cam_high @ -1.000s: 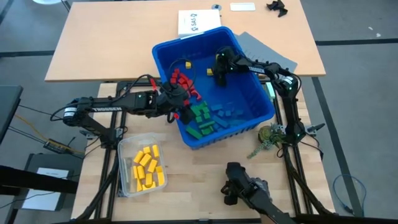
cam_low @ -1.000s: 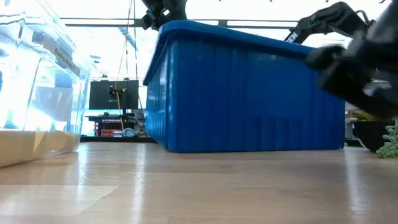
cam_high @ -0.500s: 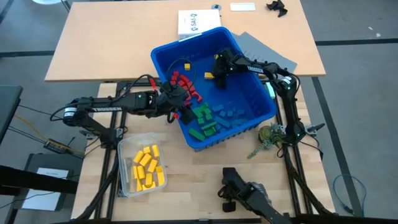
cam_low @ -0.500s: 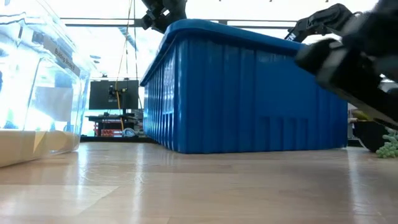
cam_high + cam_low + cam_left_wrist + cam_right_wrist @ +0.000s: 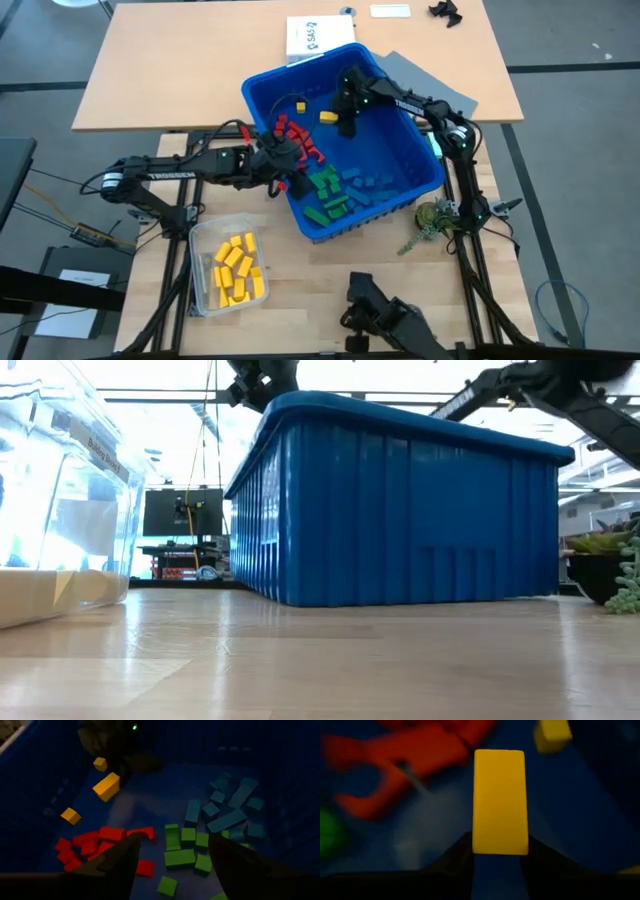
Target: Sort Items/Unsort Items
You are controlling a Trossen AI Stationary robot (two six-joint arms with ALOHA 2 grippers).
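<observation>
A yellow block (image 5: 500,802), a plain smooth-faced oblong brick, stands lengthwise between the fingers of the right gripper (image 5: 345,108), which are clamped on its lower end. In the high view it shows as a small yellow patch (image 5: 327,117) just beside the dark wrist, over the far half of the blue bin (image 5: 428,170).

Inside the bin the other blocks lie grouped by colour. The red blocks (image 5: 295,133) are heaped against the bin's left wall (several look like short bricks, tumbled at odd angles). The green blocks (image 5: 325,190) lie toward the bin's near left corner, and the blue blocks (image 5: 372,186) are spread beside them toward the bin's middle, hard to pick out against the floor. One small yellow cube (image 5: 298,104) sits alone near the bin's far left corner.

The left gripper (image 5: 283,160) hangs at the bin's left wall, over the red heap, its fingers (image 5: 120,862) spread apart with nothing between them.

Outside the bin, near its near left corner, a clear tub (image 5: 200,240) on the table holds a batch of yellow blocks (image 5: 236,270). A small potted plant (image 5: 430,220) stands just off the bin's near right corner.
</observation>
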